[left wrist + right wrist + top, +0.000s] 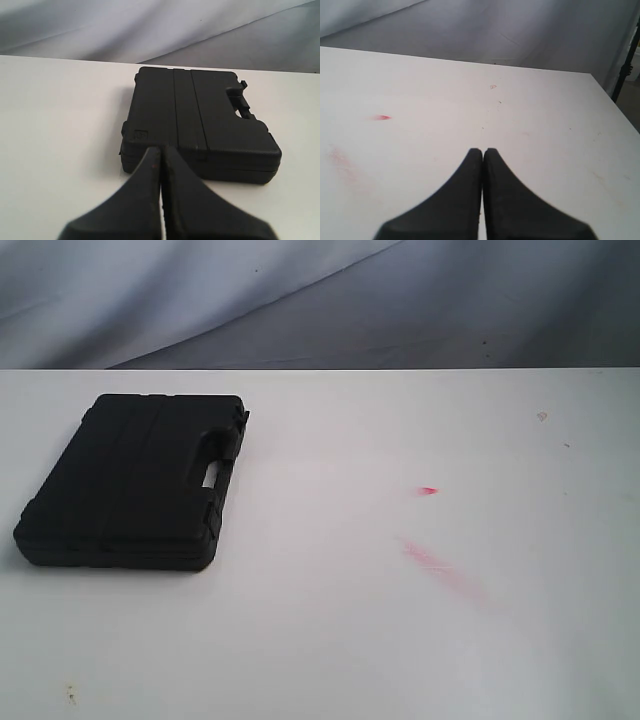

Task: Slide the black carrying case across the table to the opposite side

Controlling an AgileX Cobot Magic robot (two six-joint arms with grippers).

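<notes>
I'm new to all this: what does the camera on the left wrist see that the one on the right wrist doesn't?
Only the left wrist view shows the black carrying case, lying flat, with the shut left claw pointing at its near side. Only the right wrist view shows a small red mark, a faint pink smear, a dark stand past the edge of the table, and the shut right claw. Both show the white table and the grey cloth behind it.
</notes>
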